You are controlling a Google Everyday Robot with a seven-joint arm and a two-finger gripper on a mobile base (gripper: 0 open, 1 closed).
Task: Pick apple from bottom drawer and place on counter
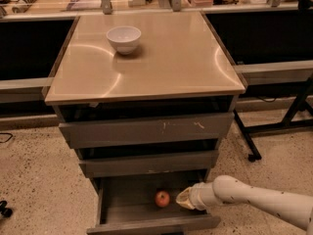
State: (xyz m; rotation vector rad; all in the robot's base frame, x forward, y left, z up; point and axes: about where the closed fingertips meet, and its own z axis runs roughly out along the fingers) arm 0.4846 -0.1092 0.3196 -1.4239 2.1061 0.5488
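Observation:
The small red apple (162, 198) lies on the dark floor of the open bottom drawer (146, 223), near its middle. My gripper (182, 200) reaches in from the right on a white arm and sits inside the drawer just right of the apple, close to it. The glossy beige counter (161, 62) tops the grey cabinet above.
A white bowl (123, 38) stands on the counter at the back left. The two taller drawers (146, 129) above are pulled out slightly. A cluttered bench (73, 4) runs behind. A black table leg with a caster (252, 156) stands to the right on the speckled floor.

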